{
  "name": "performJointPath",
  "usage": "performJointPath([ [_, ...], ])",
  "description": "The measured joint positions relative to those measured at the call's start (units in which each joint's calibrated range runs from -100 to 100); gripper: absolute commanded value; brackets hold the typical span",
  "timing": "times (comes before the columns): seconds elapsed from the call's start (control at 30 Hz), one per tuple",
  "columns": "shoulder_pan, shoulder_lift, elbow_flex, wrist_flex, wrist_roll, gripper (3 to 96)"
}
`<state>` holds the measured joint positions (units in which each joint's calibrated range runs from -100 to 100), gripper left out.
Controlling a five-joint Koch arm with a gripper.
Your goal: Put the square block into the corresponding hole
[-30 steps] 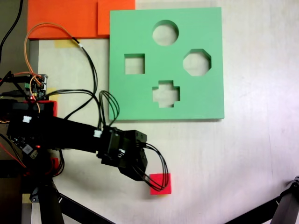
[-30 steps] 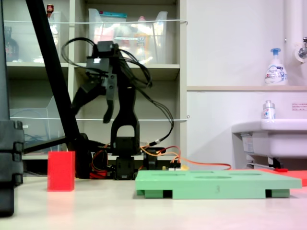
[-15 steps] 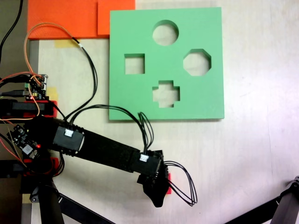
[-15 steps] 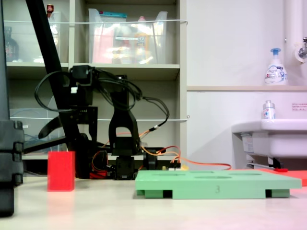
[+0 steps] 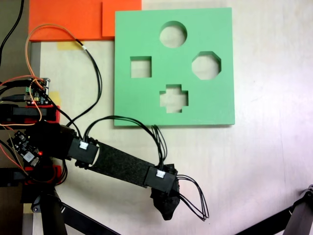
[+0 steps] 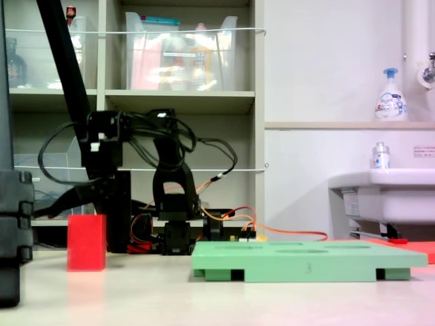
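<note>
The block (image 6: 86, 242) stands on the table (image 6: 204, 299) at the second exterior view's left, well apart from the green board (image 6: 309, 260). In the first exterior view it is hidden under the arm's black wrist. It is not yet lifted, so the whole carry and the drop into the hole (image 5: 141, 67) are left, as far as I can judge.

The square hole is empty, at the board's left side in the first exterior view, with the cross cutout (image 5: 174, 98) below and to the right of it and the octagon (image 5: 206, 65) further right.

The arm (image 5: 117, 164) reaches low from its base at the first exterior view's left, stretched out toward the bottom edge. The gripper (image 6: 88, 200) hangs just above the block in the second exterior view, with one finger (image 6: 68, 200) splayed out to the left; the fingers look apart, not clamped on anything. Whether they touch the block I cannot tell.
</note>
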<state>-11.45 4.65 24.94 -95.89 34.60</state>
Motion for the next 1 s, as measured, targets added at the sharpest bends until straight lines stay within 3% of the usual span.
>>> performJointPath([
  [0.17, -0.05, 2.05, 0.00, 1.17, 0.00, 80.3],
  [0.3, -0.05, 2.60, 0.00, 1.17, 0.05, 69.9],
  [0.47, -0.24, 2.33, 0.29, 2.94, 0.05, 45.6],
  [0.67, -0.68, -2.87, -3.82, 2.94, 0.00, 30.5],
  [1.0, -0.78, -14.64, -4.61, -0.39, 0.83, 23.8],
])
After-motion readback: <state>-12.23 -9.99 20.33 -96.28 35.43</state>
